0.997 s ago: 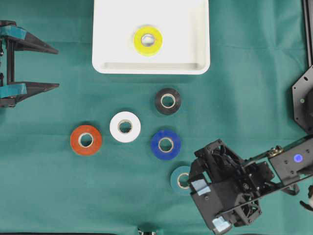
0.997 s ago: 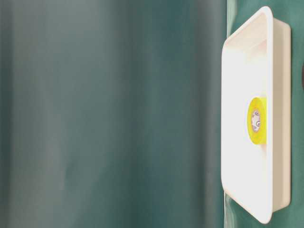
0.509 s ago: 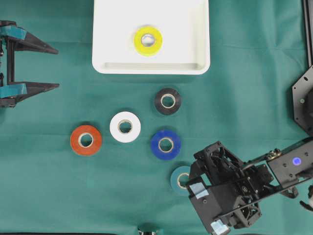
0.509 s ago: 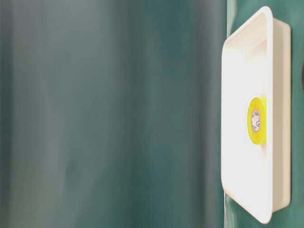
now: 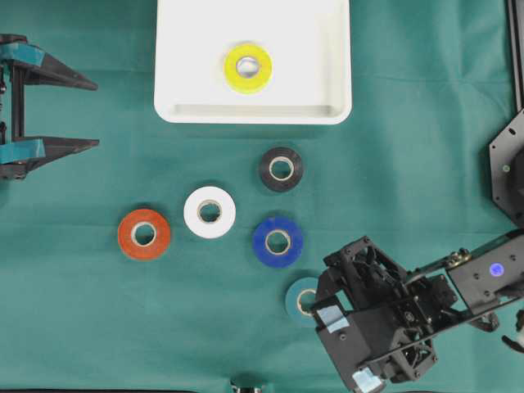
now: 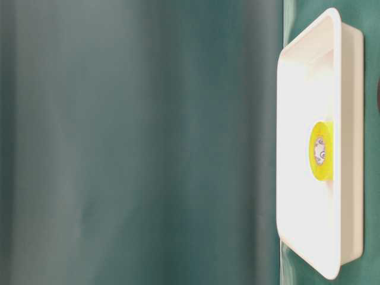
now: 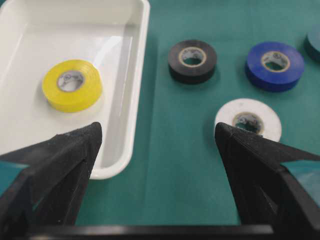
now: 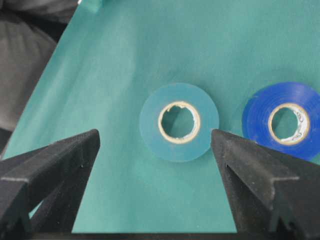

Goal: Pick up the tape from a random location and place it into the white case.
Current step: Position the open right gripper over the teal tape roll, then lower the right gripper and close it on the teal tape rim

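Observation:
The white case (image 5: 254, 113) lies at the top centre with a yellow tape (image 5: 248, 67) inside it; the table-level view shows the case (image 6: 351, 89) and the same yellow roll (image 6: 323, 151). On the green cloth lie black (image 5: 281, 169), white (image 5: 210, 212), red (image 5: 144, 234), blue (image 5: 277, 241) and teal (image 5: 296, 296) tapes. My right gripper (image 5: 348, 345) hovers open just right of the teal roll and covers its edge. In its wrist view the gripper (image 8: 155, 134) is open, and the teal tape (image 8: 150, 122) lies just ahead of the fingertips. My left gripper (image 5: 94, 115) stands open and empty at the far left.
In the left wrist view the open left gripper (image 7: 156, 127) faces the case rim (image 7: 125, 150), the yellow roll (image 7: 72, 85), and the black (image 7: 192, 60), blue (image 7: 274, 65) and white (image 7: 247, 120) rolls. A dark arm base (image 5: 509, 168) stands at the right edge.
My right gripper has barely moved beside the teal roll. The left arm and all the tapes stay where they were.

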`<state>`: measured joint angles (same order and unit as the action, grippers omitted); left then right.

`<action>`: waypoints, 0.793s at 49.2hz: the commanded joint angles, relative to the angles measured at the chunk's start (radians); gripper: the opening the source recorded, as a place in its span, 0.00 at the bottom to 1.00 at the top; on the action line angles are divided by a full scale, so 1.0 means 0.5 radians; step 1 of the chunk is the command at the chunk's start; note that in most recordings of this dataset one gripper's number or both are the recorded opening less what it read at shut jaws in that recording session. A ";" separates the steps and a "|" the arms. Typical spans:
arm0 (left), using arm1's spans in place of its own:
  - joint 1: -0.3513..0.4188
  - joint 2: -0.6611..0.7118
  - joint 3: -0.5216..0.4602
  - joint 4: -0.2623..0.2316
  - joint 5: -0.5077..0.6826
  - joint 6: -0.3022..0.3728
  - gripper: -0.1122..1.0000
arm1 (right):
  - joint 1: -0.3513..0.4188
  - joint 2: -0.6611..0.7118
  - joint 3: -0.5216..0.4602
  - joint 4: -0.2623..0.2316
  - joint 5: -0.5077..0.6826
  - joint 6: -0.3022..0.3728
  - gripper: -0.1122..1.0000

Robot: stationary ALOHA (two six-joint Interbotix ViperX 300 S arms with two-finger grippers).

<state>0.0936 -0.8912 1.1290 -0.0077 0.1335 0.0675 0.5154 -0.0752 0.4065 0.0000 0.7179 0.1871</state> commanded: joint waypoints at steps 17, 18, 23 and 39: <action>0.003 0.009 -0.015 -0.003 -0.018 -0.003 0.99 | 0.025 0.245 -0.021 -0.003 -0.141 0.021 0.92; 0.003 0.006 -0.015 0.000 -0.018 -0.003 0.99 | 0.025 0.261 -0.018 -0.003 -0.147 0.031 0.92; 0.003 0.009 -0.015 0.000 -0.018 -0.003 0.99 | 0.021 0.344 -0.006 -0.003 -0.181 0.086 0.92; 0.003 0.006 -0.015 0.000 -0.040 -0.003 0.99 | 0.049 0.439 0.110 -0.003 -0.482 0.150 0.92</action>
<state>0.0936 -0.8928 1.1290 -0.0061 0.1258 0.0675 0.5292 0.1580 0.4571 0.0000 0.5139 0.2608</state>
